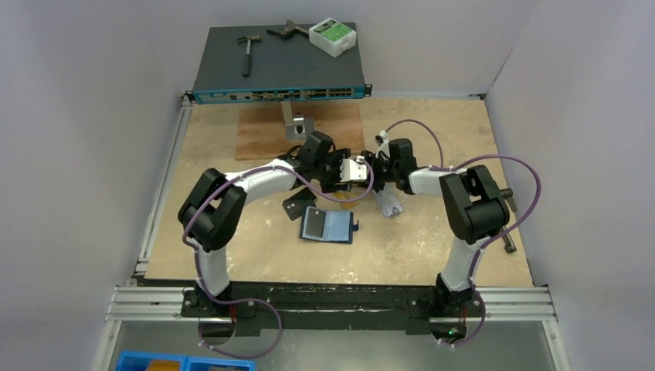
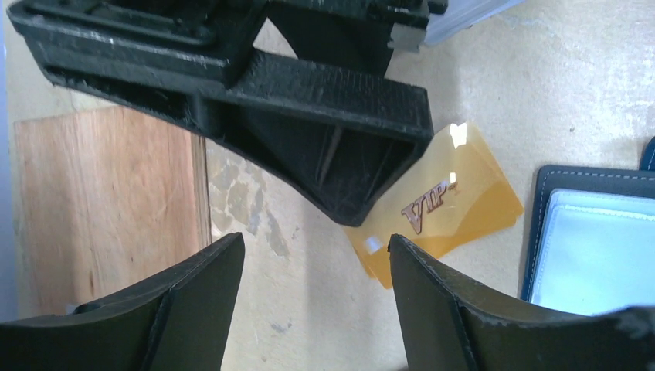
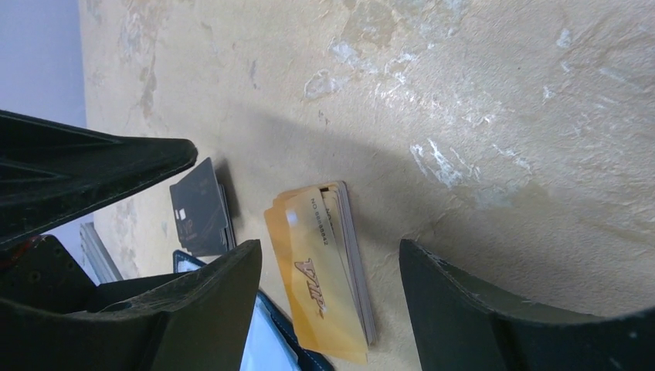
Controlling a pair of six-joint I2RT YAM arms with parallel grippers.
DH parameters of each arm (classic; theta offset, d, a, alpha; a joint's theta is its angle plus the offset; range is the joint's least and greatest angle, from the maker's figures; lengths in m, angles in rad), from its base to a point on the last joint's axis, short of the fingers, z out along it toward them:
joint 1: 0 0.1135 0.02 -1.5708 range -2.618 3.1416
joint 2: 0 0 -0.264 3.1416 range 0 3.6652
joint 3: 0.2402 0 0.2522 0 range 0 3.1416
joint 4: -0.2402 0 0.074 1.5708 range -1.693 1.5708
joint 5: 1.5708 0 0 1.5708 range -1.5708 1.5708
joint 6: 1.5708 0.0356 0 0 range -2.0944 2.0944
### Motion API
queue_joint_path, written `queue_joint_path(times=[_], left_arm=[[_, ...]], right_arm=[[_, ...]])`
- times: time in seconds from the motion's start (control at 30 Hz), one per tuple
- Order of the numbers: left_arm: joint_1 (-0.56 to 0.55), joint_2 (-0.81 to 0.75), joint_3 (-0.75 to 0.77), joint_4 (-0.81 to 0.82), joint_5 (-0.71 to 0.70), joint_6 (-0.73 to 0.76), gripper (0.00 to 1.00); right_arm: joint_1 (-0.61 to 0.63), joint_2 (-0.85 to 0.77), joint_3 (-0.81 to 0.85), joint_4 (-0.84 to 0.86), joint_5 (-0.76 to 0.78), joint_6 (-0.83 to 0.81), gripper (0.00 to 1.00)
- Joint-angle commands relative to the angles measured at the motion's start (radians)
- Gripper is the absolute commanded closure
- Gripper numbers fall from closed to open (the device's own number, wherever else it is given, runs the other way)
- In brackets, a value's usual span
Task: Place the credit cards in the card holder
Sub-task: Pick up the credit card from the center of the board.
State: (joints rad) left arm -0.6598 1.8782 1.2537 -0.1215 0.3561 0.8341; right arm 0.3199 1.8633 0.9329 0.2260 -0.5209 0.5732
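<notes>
Tabletop [image 1: 432, 247] — one holder [image 1: 328, 225], several black cards [image 1: 297, 207].

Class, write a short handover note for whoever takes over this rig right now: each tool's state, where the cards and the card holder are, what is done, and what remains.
Left tool: open, holding nothing, just beside the orange-gold cards.
Right tool: open, holding nothing, over the same stack.
Card holder: lies open on the table, nearer the arm bases than the stack.
Black cards: flat on the table beside the holder.
Silver-grey card: on the table under the right arm.
Done: holder is open.
Left: every card in view outside the holder has to go in.
</notes>
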Motion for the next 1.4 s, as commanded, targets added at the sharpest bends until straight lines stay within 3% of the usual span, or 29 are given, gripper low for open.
queue_joint_path(times=[0.0, 0.27, 0.7, 0.97, 1.07, 1.37], left_arm=[[-0.015, 0.037, 0.061, -0.033, 0.066, 0.046, 0.31], [-0.023, 0.098, 0.114, -0.133, 0.071, 0.194, 0.30], [-0.037, 0.170, 0.134, -0.057, -0.022, 0.265, 0.30], [-0.037, 0.201, 0.173, -0.001, -0.097, 0.194, 0.31], [-0.026, 0.185, 0.201, -0.041, -0.095, 0.136, 0.31], [0.027, 0.057, 0.194, -0.176, -0.072, 0.030, 0.30]], right_arm=[[-0.009, 0.026, -0.053, -0.039, -0.046, -0.031, 0.33], [-0.050, 0.026, -0.100, 0.038, -0.121, 0.006, 0.37], [-0.059, 0.039, -0.123, 0.066, -0.158, 0.014, 0.41], [-0.058, 0.049, -0.116, 0.054, -0.125, 0.020, 0.48], [-0.059, 0.057, -0.106, 0.019, -0.098, 0.011, 0.52], [-0.059, 0.082, -0.081, -0.031, -0.037, -0.021, 0.54]])
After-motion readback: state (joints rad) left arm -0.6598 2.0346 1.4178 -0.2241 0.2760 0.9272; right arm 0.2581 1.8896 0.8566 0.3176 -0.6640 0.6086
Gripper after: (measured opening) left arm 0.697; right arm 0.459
